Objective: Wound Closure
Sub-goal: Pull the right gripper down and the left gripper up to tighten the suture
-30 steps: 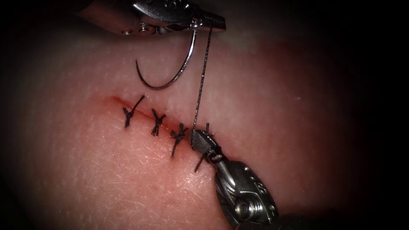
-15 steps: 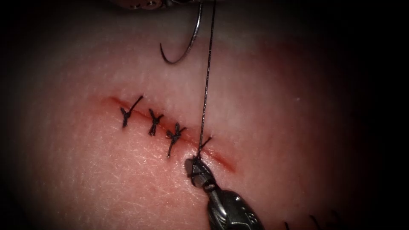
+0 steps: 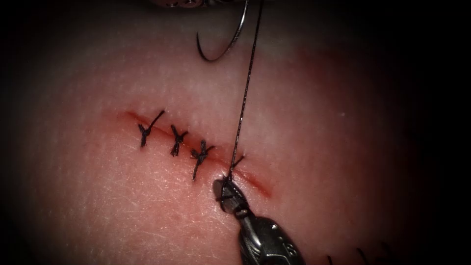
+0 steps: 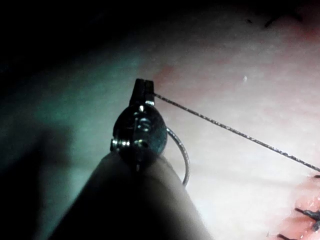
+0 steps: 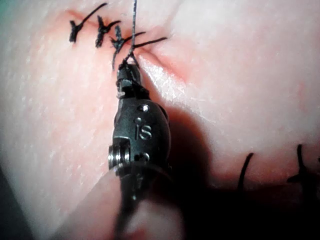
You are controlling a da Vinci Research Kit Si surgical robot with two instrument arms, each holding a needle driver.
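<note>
While the left end effector at the frame's top grips the needle near its tail, clear of the tissue, the right end effector clamps thread at the cut. I'd keep the tension even.

The left claw is pinched tight. It holds the curved needle at its back end, where the thread is joined on. The needle bends away under the claw and hangs in the air above the tissue. It is not stuck in the tissue. The thread runs from the claw in a straight, tight line, off toward the stitches on the cut. Red fluid shows around those dark stitches.
</note>
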